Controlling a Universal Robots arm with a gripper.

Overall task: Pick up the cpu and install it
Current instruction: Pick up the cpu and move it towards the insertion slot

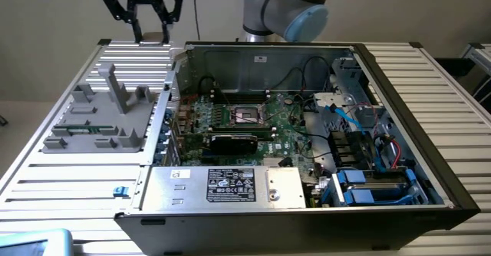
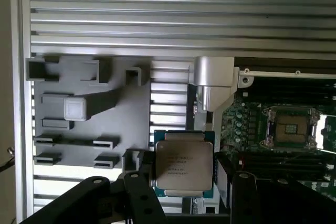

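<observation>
The black gripper (image 1: 152,30) is clamped on the shiny silver square cpu (image 2: 184,163). It hangs over the table's (image 1: 77,187) far left side.

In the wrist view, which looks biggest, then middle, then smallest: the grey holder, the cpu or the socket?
1. grey holder
2. cpu
3. socket
The cpu is nearest the camera, so its lead over the socket is unsure.

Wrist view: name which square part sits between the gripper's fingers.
The silver-topped chip, held in the gripper; the dark metal-framed socket lies empty, apart from it.
</observation>
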